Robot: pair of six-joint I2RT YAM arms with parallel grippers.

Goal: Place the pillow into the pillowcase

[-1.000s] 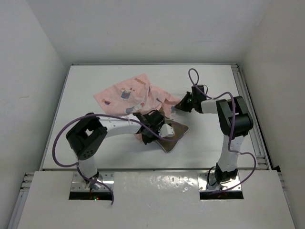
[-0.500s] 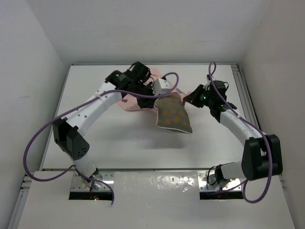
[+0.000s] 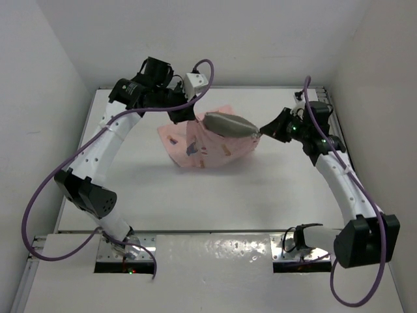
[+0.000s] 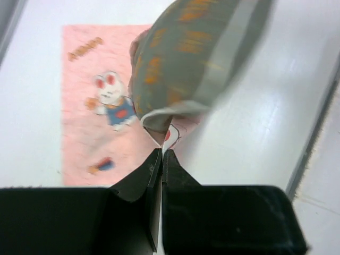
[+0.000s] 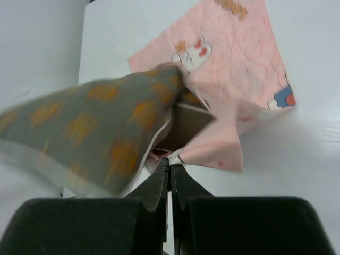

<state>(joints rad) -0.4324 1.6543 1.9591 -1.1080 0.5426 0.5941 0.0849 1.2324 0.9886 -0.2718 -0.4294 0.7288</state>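
Top external: pillow now outside pillowcase

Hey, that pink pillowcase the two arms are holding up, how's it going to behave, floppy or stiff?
Probably very floppy: the pillowcase sags in folds between the left gripper and right gripper. Likely light and thin, since fingertip pinches carry it. The pillow may pull it down.

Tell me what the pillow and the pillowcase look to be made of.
The pillow: likely woven fabric, matte brown-grey with orange dots and light piping; it bends softly, so probably padded. The pillowcase: thin matte pink printed cloth; it hangs in loose folds.
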